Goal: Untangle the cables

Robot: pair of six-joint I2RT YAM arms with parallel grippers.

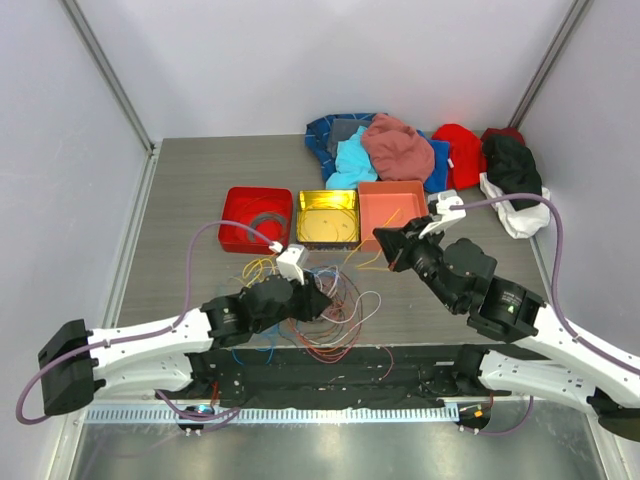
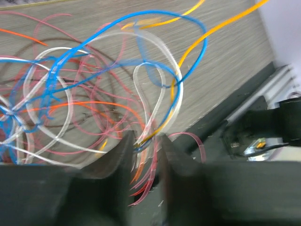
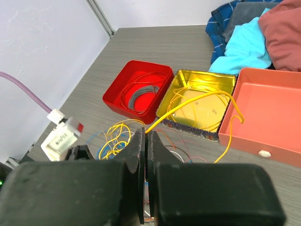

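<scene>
Listing your stock on the surface (image 1: pixel 180 200):

Item one, the cables (image 1: pixel 345 322): a loose snarl of thin strands in blue, white, pink-red, orange and yellow. It lies on the near middle of the surface, between the two arms and just in front of the trays. Judge them very light, limp and springy. They will likely slip through a slack hold and drag their neighbours along, so take a single strand at a free loop or an end, away from the dense core.

Item two, left end effector (image 2: pixel 145 141): down in the snarl, fingers drawn close with several strands running through the gap. You cannot tell whether they bite.

Item three, right end effector (image 3: pixel 145 134): pressed together on a yellow cable (image 3: pixel 202 95), which arcs up over the yellow tray (image 3: pixel 188 124) and drops beside the near corner of the orange tray (image 3: pixel 263 141).

Item four, red tray (image 3: pixel 127 109): holds a grey coil (image 3: pixel 141 92).

Item five, heap of clothes (image 1: pixel 400 150): far side, well apart from the cables
</scene>
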